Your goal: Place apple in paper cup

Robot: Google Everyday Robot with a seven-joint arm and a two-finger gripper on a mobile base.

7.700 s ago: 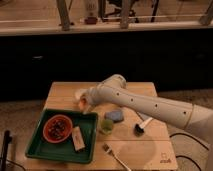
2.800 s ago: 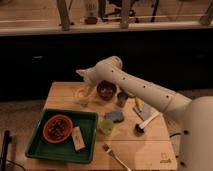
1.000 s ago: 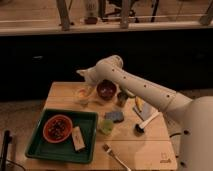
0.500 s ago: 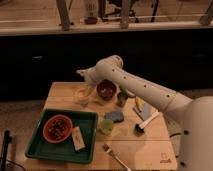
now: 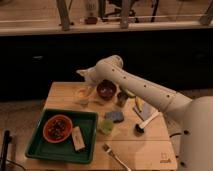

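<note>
While the white arm [image 5: 145,90] reached over the bench [image 5: 60,95], the end effector [image 5: 85,84] hung just left of the dark red bowl [image 5: 106,90]. It was wide open, and it held nothing. The paper cup [image 5: 83,101] stood left of the bowl too, right under the end effector. The apple [image 5: 82,93] showed as a small orange-yellow spot at the top of that cup. I could not tell if it sat inside or just above. A small dark grey cup [image 5: 121,98] stood just right of the bowl, and a long yellow piece [image 5: 139,103] lay farther right. In front of the bowl stood a see-through green cup [image 5: 105,126] and a grey-blue sponge [image 5: 116,116]. Down and left of the bowl lay a green tray [image 5: 50,152] with an orange bowl [image 5: 57,128] in it.
</note>
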